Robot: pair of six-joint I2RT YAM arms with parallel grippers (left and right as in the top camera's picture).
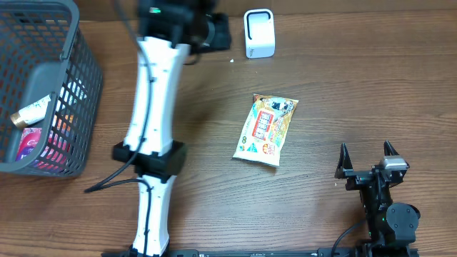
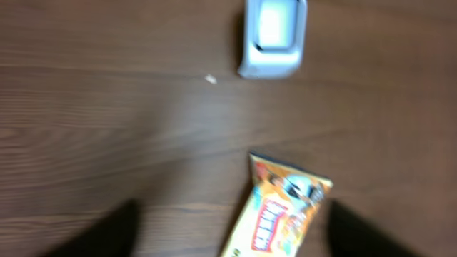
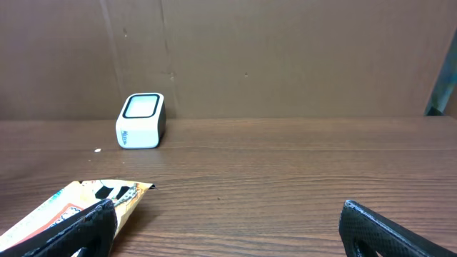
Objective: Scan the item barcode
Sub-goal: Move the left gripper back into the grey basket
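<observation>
Only overhead shows the basket (image 1: 84, 86); left tool (image 2: 232, 214) and right tool (image 1: 365, 147) stand released, snack pouch (image 1: 265, 130) ungrasped

You work at a mock shop checkout: a grey shopping basket (image 1: 84, 89) well left of your left pincer (image 2: 232, 235), a white barcode scanner (image 1: 258, 33) ahead of it, cardboard wall (image 3: 285, 57) beyond

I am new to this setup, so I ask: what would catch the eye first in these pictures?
The bright orange snack packet lies flat in the middle of the wooden table. Beyond it stands a small white scanner, and a grey basket with items sits at the far left.
</observation>
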